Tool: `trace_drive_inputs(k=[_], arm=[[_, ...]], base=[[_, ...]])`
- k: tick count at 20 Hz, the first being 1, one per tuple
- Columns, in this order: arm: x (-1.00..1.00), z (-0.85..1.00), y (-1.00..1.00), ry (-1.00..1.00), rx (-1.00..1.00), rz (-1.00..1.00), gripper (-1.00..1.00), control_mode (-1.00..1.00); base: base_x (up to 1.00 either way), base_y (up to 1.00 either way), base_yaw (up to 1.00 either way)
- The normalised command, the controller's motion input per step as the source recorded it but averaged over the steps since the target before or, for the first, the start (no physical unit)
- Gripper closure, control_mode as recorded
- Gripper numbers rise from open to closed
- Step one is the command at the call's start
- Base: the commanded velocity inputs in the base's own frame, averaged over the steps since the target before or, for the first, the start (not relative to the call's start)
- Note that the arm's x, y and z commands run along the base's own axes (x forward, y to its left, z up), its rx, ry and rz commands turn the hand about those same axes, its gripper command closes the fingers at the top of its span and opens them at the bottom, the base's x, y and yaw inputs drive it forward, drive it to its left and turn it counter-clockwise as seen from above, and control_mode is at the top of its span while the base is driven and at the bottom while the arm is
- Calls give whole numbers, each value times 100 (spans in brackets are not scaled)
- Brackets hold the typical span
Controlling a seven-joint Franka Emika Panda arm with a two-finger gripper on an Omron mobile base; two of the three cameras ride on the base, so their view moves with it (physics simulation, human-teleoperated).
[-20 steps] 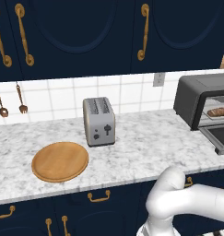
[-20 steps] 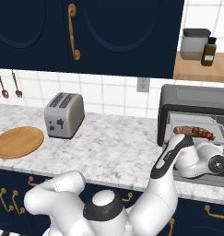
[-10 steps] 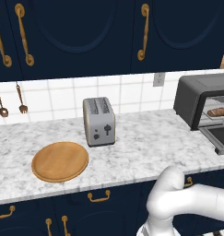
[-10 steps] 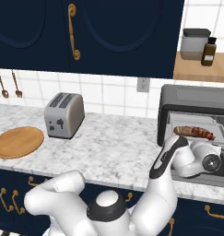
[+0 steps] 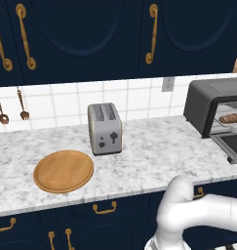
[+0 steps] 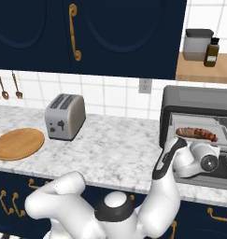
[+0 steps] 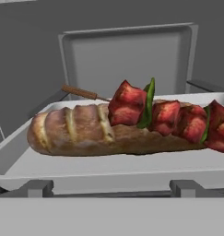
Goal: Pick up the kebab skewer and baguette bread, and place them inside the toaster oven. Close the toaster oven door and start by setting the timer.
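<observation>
The toaster oven [image 6: 199, 100] stands at the counter's right end, and its door [image 6: 223, 176] hangs open and flat in front of it. On the oven's tray [image 7: 109, 166] lies the baguette bread [image 7: 81, 131]. The kebab skewer [image 7: 168, 115] rests along the loaf's top right, its stick pointing left. Both also show as a brown and red strip [image 6: 196, 133] inside the oven, and from the other side [image 5: 231, 118]. My gripper [image 6: 216, 158] hovers over the open door, facing the food, open and holding nothing.
A silver two-slot toaster [image 5: 105, 128] stands mid-counter, with a round wooden plate [image 5: 64, 171] to its left near the front edge. Utensils [image 5: 22, 105] hang on the tiled wall. A shelf above the oven holds a jar [image 6: 196, 44] and a bottle [image 6: 211, 52].
My hand has moved left and a little closer to the oven mouth. The baguette and skewer stay on the tray.
</observation>
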Motion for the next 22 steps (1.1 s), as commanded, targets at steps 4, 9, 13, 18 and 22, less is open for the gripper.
trace_drive_inputs(k=[4,9,13,18,22], arm=[[20,0,0,0,0,0,-100,-100],[16,0,0,0,0,0,-100,-100],[24,0,0,0,0,0,-100,-100],[22,0,0,0,0,0,-100,-100],[22,0,0,0,0,0,-100,-100]], base=[[0,0,0],[0,0,0],[0,0,0],[0,0,0],[0,0,0]])
